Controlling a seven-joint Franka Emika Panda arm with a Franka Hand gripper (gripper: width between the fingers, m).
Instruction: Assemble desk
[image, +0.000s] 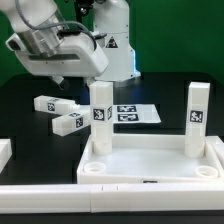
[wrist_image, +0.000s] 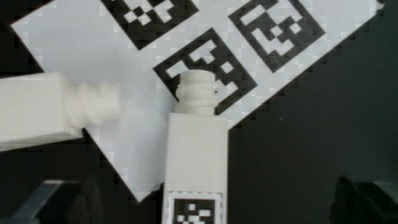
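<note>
White plastic tray-like tabletop (image: 150, 168) with a raised rim lies at the near edge of the black table (image: 25, 128). Two white square-post tagged legs stand upright in its far corner sockets, the left upright leg (image: 100, 113) and the right upright leg (image: 196, 115), sides as in the exterior view. Two loose legs lie flat on the table beyond the tray, toward the exterior view's left: the farther loose leg (image: 55, 104) and the nearer loose leg (image: 68, 122), both near the flat white marker board (image: 135, 113).

The step in hand looks like fetching a third leg. In the wrist view one loose leg runs lengthwise between the fingertips (wrist_image: 36, 200), its knobbed end toward the marker board and the other leg's end close beside it. A good grasp would come straight down and close on the post's flat sides, clear of that neighbour.

The arm reaches in from the far left of the exterior view, wrist bent downward. The white two-finger gripper (wrist_image: 199, 198) hovers above the loose legs, jaws wide apart, holding nothing.
</note>
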